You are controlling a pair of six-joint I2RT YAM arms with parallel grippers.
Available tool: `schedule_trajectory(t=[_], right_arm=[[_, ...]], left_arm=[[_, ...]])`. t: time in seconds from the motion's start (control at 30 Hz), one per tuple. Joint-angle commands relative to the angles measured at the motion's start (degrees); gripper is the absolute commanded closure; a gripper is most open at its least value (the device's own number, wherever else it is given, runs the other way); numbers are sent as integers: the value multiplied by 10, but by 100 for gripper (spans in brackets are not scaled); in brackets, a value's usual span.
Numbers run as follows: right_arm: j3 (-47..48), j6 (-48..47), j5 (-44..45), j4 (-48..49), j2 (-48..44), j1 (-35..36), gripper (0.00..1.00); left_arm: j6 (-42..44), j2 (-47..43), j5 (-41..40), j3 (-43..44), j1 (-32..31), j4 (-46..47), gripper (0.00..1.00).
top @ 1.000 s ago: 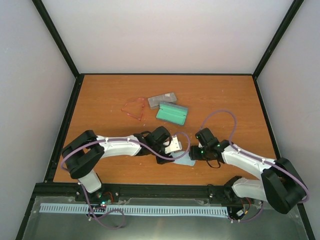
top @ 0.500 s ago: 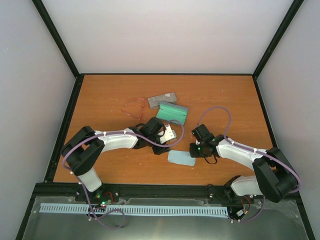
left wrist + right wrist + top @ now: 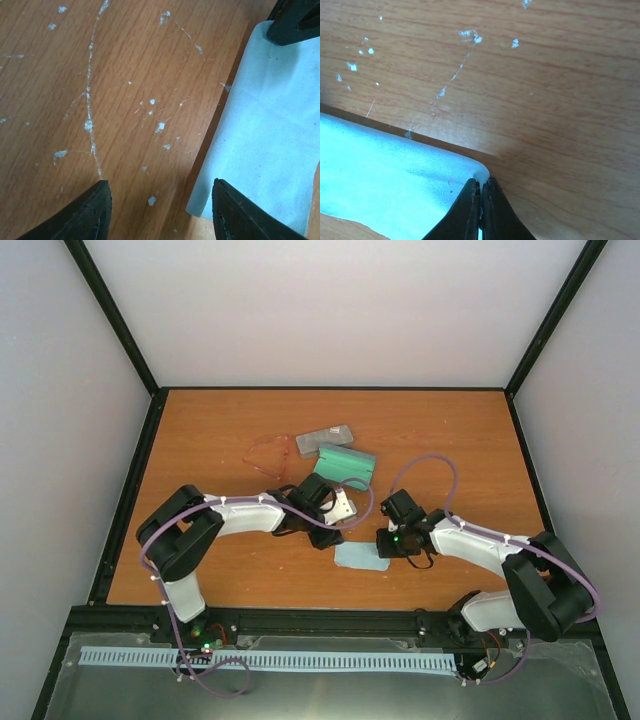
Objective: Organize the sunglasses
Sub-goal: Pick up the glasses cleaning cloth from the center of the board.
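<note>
sunglasses flat on the table, left of centre toward the back, nothing touching them
grey case near their right, green case just beside it on the near side
pale blue cloth lies flat toward the front, well apart from the sunglasses
right claw pressed together, pinching a corner of the cloth
left claw spread, gripping nothing, one finger over bare wood and the other over the cloth's edge
</note>
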Motion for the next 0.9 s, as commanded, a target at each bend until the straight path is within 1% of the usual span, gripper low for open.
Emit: schedule_trajectory(t=[0.0,0.37,0.43,0.57,0.63,0.87], right_arm=[[-5,2,-7,-34,16,6,97],[1,-1,-4,-26,24,7,97],[1,-1,-4,-25,25,7,97],[3,0,-4,-26,26,7,97],[5,2,-3,-26,26,7,97],[11,4,-3,-23,35,7,97]], left_arm=[[-7,10,6,25,4,-7,44],[-5,32,15,16,4,-13,44],[-4,34,19,12,4,-15,47],[-3,38,37,9,4,-22,54],[-4,33,42,4,4,-23,56],[10,14,43,-3,4,-45,57]])
